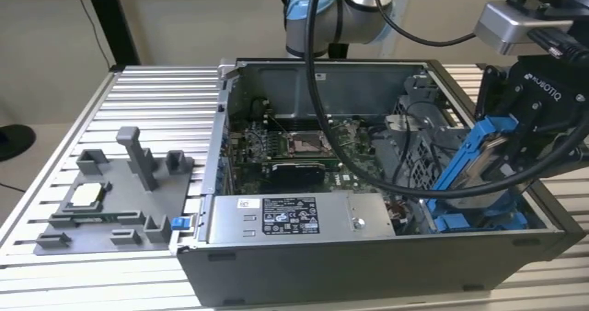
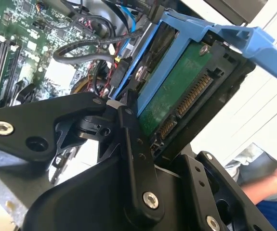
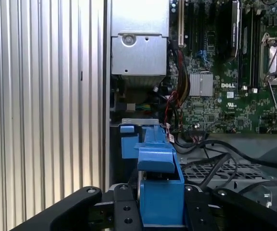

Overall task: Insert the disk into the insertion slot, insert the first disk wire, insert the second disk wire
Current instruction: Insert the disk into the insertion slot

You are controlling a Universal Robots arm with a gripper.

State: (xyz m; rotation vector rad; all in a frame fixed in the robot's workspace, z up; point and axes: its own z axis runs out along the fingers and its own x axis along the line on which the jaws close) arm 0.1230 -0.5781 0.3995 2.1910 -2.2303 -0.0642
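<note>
My gripper (image 1: 504, 161) is shut on the disk (image 1: 483, 165), gripping the sides of its bright blue carrier frame. The disk hangs steeply tilted over the case's front corner at the exterior view's right. Its lower end is close above the insertion slot (image 1: 474, 221), a grey bay with blue fittings. In the second wrist view, the disk's green circuit board (image 2: 177, 96) and connector face the camera between my black fingers (image 2: 134, 144). In the first wrist view, the blue carrier (image 3: 160, 190) sits between my fingers, with the slot's blue fitting (image 3: 127, 144) just beyond. Loose red and black wires (image 2: 113, 72) lie inside the case beside the disk.
The open computer case (image 1: 368, 269) lies on a ribbed aluminium table (image 1: 156, 97). Inside are the motherboard (image 1: 304, 145), the grey labelled power-supply box (image 1: 294, 218) and a perforated cage (image 3: 225, 168). A grey fixture (image 1: 120, 194) stands at the exterior view's left. A person's arm (image 2: 273, 180) is nearby.
</note>
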